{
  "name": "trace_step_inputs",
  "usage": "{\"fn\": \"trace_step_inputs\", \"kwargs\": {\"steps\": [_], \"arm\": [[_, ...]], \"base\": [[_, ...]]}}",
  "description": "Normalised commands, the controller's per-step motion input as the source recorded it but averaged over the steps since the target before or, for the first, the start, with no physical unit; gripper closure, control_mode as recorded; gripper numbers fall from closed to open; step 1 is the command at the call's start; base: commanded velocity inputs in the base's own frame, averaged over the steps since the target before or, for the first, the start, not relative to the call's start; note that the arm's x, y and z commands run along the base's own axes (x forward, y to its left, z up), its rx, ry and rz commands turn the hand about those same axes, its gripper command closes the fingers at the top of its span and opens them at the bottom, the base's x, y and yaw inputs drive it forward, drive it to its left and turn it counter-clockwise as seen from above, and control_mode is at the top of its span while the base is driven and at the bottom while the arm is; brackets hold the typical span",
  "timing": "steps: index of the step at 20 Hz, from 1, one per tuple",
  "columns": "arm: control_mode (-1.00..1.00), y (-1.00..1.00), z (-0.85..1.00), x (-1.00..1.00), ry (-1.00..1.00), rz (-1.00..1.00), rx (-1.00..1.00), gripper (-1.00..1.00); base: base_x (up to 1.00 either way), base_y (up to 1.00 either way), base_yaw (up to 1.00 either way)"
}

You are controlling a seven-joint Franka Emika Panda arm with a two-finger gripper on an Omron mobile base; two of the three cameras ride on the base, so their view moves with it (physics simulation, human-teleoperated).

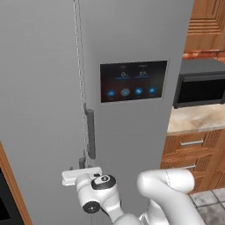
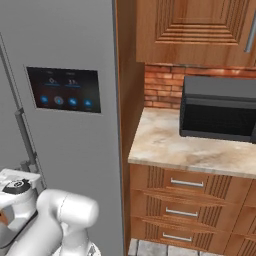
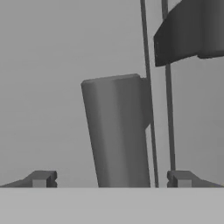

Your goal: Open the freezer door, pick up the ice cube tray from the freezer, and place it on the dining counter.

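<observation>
Lower centre: gripper (image 3: pixel 111 178) wide open, empty, straddling freezer door (image 3: pixel 48 87) handle (image 3: pixel 118 131); may slip off or catch neighbouring handle (image 3: pixel 192 30).

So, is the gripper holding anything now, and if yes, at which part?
Nothing is held. The gripper is open, its fingertips standing on either side of the top end of the freezer door handle, not closed on it.

Kitchen: grey fridge (image 1: pixel 132 44), microwave (image 2: pixel 220 109) on stone counter (image 2: pixel 185 147), wooden cabinets (image 2: pixel 195 30).
</observation>
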Motion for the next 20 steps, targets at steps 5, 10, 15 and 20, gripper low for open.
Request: {"fn": "trace_step_inputs", "kwargs": {"steps": [5, 10, 15, 20], "arm": [[-1.0, 0.0, -0.09, 0.25, 0.0, 0.0, 0.0, 1.0], [-1.0, 0.0, 0.0, 0.0, 0.0, 0.0, 0.0, 1.0], [-1.0, 0.04, 0.0, -0.52, 0.0, 0.0, 0.0, 1.0], [-1.0, 0.26, 0.0, -0.97, 0.0, 0.0, 0.0, 1.0]], "base": [[0.0, 0.0, 0.0], [0.0, 0.0, 0.0], [0.0, 0.0, 0.0], [0.0, 0.0, 0.0]]}}
